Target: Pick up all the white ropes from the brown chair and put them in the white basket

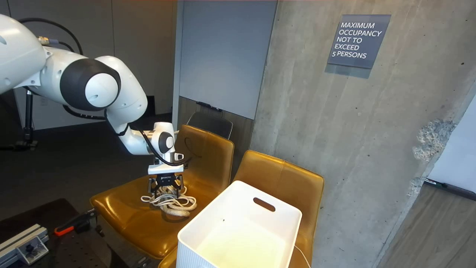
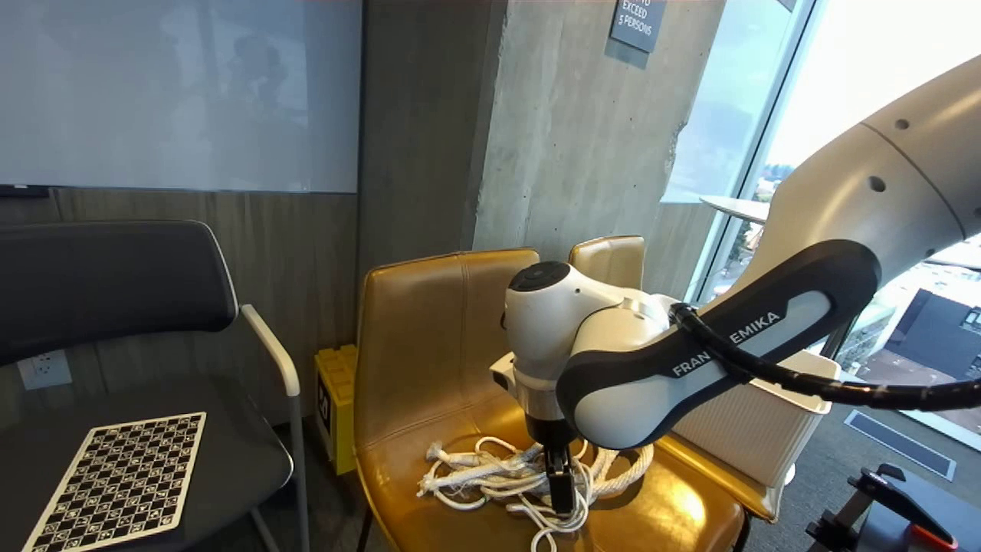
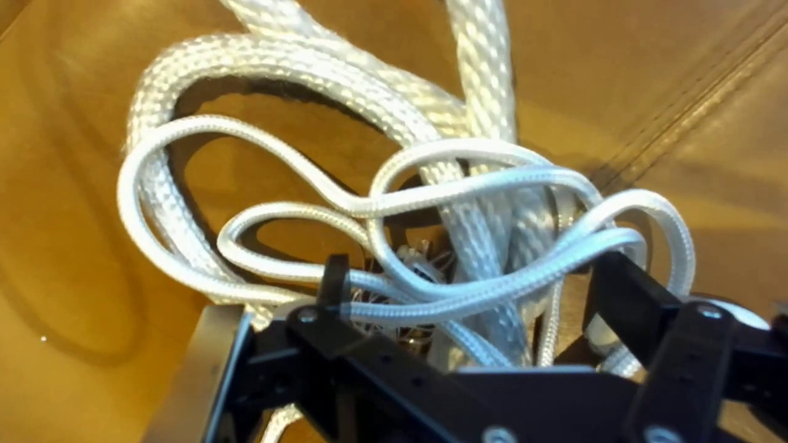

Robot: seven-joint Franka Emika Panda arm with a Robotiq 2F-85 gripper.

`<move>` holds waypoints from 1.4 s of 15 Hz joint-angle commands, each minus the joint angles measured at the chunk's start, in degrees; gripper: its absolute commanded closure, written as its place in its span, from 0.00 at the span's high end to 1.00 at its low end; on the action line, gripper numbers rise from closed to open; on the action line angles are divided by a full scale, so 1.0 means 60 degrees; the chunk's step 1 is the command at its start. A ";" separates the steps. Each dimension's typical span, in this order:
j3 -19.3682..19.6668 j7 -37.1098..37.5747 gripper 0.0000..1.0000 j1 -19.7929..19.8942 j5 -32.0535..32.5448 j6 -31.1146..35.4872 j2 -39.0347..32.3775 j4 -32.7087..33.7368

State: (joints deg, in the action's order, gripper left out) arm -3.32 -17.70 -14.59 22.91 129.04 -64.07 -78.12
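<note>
- Straddling ropes (image 1: 176, 213) on chair (image 1: 130, 216), my gripper (image 3: 471, 277) spread w/ strands btwn, none clamped AFAICT; prob. grasp step.
- Next: I'd squeeze thick + thin tog., then lift; loose loops may slip.
- Basket (image 1: 245, 208) on 2nd chair (image 1: 279, 173), just beside; its wall's in the way, so carry high.
- Yellow box (image 2: 342, 418) nr chair, prob. n/a.

Ropes (image 3: 477, 240) on chair (image 1: 130, 208), gripper (image 3: 473, 271) among them; basket (image 1: 223, 219) on neighbouring chair (image 1: 280, 169), wall (image 1: 316, 123) behind.
</note>
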 commanded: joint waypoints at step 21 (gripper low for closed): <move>-0.0449 0.0586 0.04 0.0098 -0.1196 -0.2795 0.2749 -0.0122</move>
State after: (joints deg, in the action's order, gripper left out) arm -4.80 -15.82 -14.64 17.99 115.67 -56.08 -73.76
